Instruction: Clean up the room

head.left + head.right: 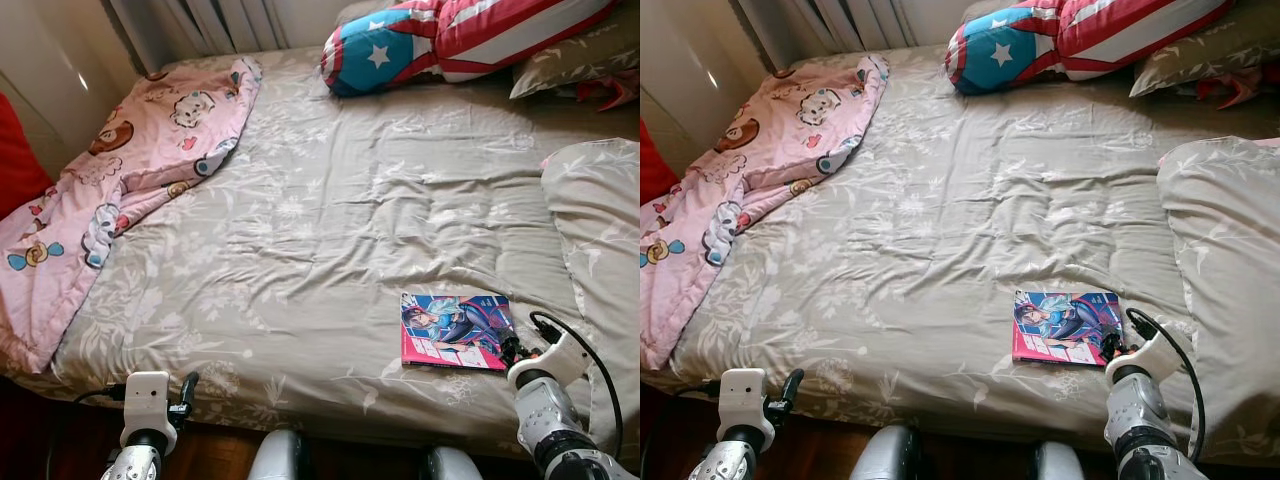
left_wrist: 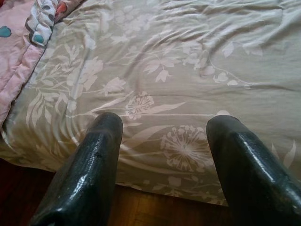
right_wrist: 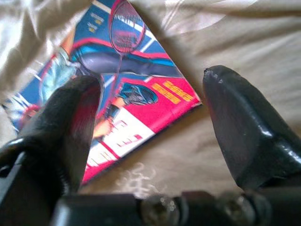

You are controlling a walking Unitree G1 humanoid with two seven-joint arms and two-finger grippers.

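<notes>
Honestly nothing here is readable. The comic book (image 3: 127, 89) has yellow lettering on its blue part and big white characters on the pink strip, but it's all too blurry to make out.

Book (image 1: 455, 331): thin, glossy cover in blue and pink with a cartoon figure holding a racket.
Pose: flat, face up, closed, slightly askew.
Place: on the beige floral bedspread (image 1: 330, 220), near the foot edge, toward the right side.
Blanket (image 1: 120, 180): pink, cartoon-printed, rumpled along the bed's left edge.
</notes>
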